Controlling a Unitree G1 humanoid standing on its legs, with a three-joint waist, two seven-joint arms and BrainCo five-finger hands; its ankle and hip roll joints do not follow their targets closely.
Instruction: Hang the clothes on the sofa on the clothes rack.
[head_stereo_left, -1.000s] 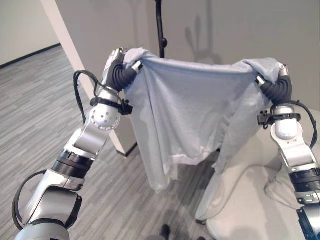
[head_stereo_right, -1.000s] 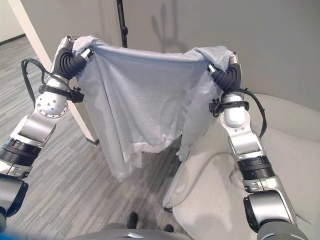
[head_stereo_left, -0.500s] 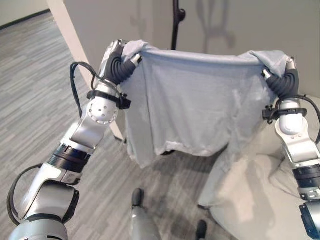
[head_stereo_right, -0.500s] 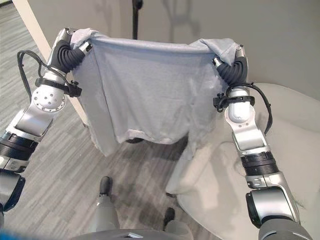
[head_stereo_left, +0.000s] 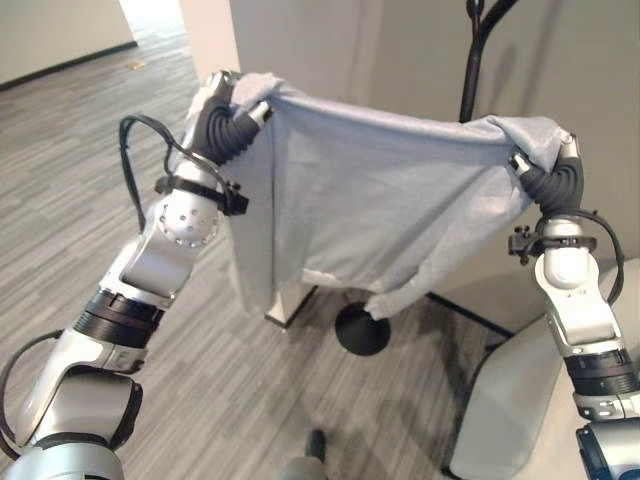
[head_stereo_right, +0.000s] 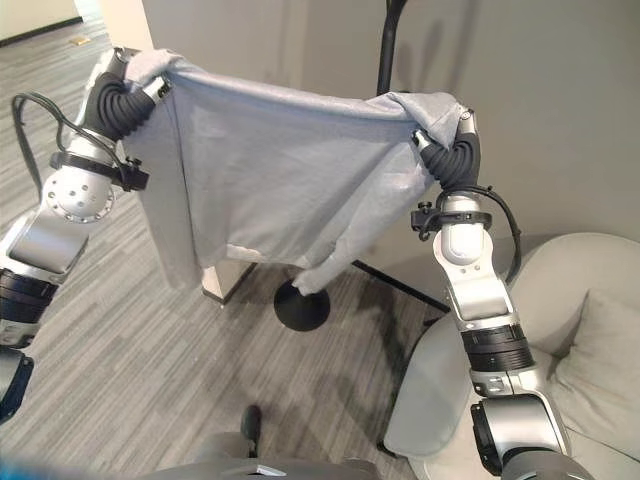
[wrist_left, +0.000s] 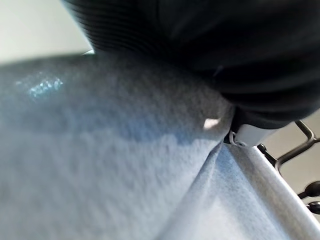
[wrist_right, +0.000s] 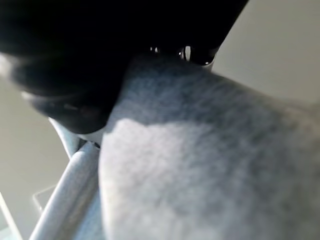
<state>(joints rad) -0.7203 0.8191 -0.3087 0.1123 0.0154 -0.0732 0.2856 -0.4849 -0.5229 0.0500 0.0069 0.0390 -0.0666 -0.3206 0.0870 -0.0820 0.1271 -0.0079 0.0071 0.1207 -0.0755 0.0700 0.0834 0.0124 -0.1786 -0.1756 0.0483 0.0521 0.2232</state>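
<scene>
Both hands are raised: the left hand (head_stereo_left: 222, 108) and the right hand (head_stereo_left: 556, 165) each clutch an upper corner of the pale grey shirt (head_stereo_left: 380, 205), stretched between them, its hem hanging free. Behind it stands the black clothes rack (head_stereo_left: 472, 75), round base on grey plank floor (head_stereo_left: 70, 200). Near right sits the sofa (head_stereo_right: 590, 330).

A: What colour is being shown on the shirt (head_stereo_left: 380, 200)?
B: Light grey, plain, with no pattern.
A: And the clothes rack (head_stereo_right: 383, 62)?
B: Black is being seen on its pole and round base.
A: The floor (head_stereo_left: 70, 170)?
B: Grey stripes. The sofa (head_stereo_right: 590, 330) is being seen as pale cream.
</scene>
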